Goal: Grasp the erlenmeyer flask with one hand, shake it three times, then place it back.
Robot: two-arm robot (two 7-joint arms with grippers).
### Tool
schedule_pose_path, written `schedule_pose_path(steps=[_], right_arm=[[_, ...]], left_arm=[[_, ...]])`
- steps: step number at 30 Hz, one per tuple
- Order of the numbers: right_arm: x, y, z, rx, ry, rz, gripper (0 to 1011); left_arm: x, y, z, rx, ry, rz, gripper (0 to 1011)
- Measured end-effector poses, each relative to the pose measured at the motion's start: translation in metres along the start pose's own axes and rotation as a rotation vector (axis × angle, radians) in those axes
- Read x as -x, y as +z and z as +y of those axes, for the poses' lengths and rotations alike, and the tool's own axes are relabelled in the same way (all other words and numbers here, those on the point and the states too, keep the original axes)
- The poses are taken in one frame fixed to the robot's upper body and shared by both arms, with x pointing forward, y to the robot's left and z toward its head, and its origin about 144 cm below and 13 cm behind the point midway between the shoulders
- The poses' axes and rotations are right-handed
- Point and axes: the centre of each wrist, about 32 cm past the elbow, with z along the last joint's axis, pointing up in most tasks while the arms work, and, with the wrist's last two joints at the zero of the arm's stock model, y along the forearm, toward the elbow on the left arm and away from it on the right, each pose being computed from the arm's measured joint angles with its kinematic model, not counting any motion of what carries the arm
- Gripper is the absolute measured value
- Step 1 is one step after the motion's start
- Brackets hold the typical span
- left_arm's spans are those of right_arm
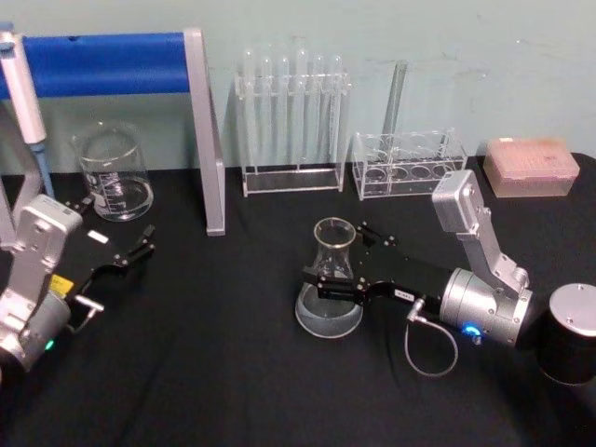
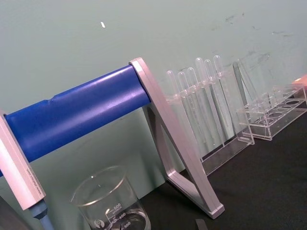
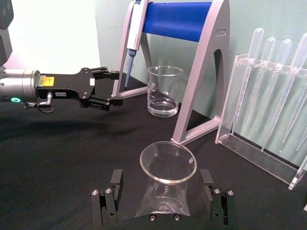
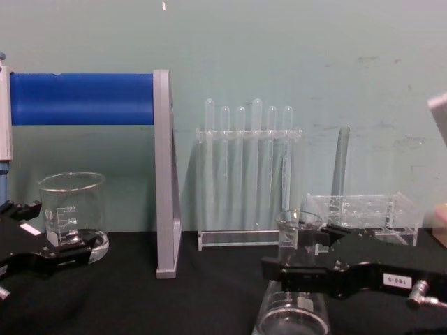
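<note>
Clear glass erlenmeyer flask (image 1: 329, 284) upright on black table (image 1: 214, 372), centre, in front of test tube racks (image 1: 295, 121). Right gripper (image 1: 337, 267) reaching in from the right, jaws open either side of the flask neck, not clamped. Left gripper (image 1: 138, 250) parked at left edge near beaker (image 1: 114, 174), jaws wide open, holding nothing. Blue-barred stand (image 1: 140, 65) behind.

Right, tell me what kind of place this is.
Most likely a lab bench set up for robot practice. A glass flask stands on black cloth between the fingers of the right claw, with a test tube rack and a beaker behind.
</note>
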Motion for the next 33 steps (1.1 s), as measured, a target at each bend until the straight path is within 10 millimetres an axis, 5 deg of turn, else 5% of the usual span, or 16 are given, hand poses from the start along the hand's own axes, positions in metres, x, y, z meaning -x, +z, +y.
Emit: schedule_pose_path(steps=[33], right_arm=[[0.004,0.0,-0.011,0.029,0.001,-0.009,1000]], left_arm=[[0.0,0.0,0.0,0.0,0.0,0.0,1001]])
